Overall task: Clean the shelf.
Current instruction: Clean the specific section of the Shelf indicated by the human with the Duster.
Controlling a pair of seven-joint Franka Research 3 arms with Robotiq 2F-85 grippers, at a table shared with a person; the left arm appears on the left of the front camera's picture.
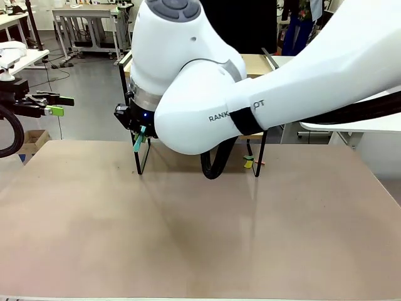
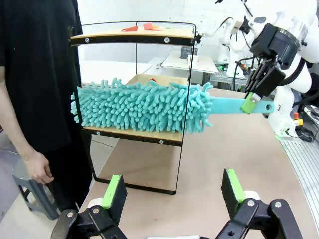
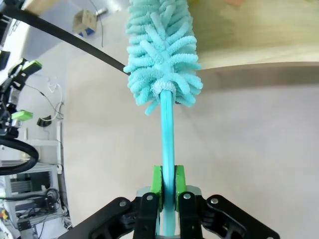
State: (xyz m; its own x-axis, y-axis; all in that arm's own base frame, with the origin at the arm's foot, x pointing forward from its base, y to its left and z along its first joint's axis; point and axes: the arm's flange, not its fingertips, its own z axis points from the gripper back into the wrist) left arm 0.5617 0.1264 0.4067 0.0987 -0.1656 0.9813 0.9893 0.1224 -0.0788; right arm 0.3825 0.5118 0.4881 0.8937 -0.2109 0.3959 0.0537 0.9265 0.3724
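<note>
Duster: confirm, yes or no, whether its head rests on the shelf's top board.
No, the duster lies along the shelf's lower board, well beneath the top board.

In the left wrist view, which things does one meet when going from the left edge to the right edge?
Person's hand → fluffy duster head → duster handle → right end effector, shut on that handle.
</note>
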